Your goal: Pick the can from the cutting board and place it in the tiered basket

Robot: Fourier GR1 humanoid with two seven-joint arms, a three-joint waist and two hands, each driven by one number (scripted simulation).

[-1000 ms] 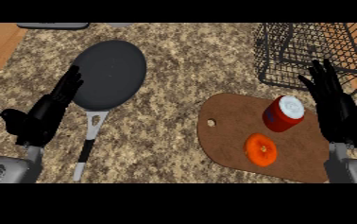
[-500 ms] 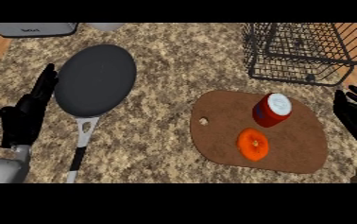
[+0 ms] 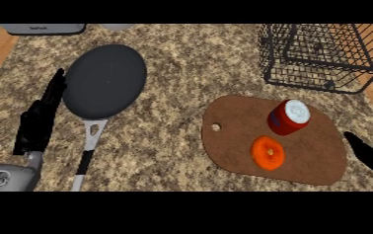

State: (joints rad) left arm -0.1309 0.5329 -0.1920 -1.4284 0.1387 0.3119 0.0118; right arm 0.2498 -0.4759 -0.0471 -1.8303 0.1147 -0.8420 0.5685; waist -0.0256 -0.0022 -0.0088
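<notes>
A red can [image 3: 288, 117] with a white top stands upright on the brown cutting board [image 3: 233, 149], toward its far right part. The black wire tiered basket [image 3: 317, 55] sits behind the board at the far right. Only the fingertips of my right hand [image 3: 360, 149] show at the right edge, to the right of the board and apart from the can. My left hand [image 3: 41, 117] rests open at the left edge, fingers straight, beside the pan.
An orange round fruit [image 3: 268, 153] lies on the board in front of the can. A dark frying pan [image 3: 105, 80] with a grey handle [image 3: 86, 151] lies left of centre. Grey appliances [image 3: 44, 28] stand at the far left edge of the counter.
The view has barely shifted, so everything sits in about the same place in the picture. My right hand has slid out toward the right edge, away from the can. The can has not moved on the board.
</notes>
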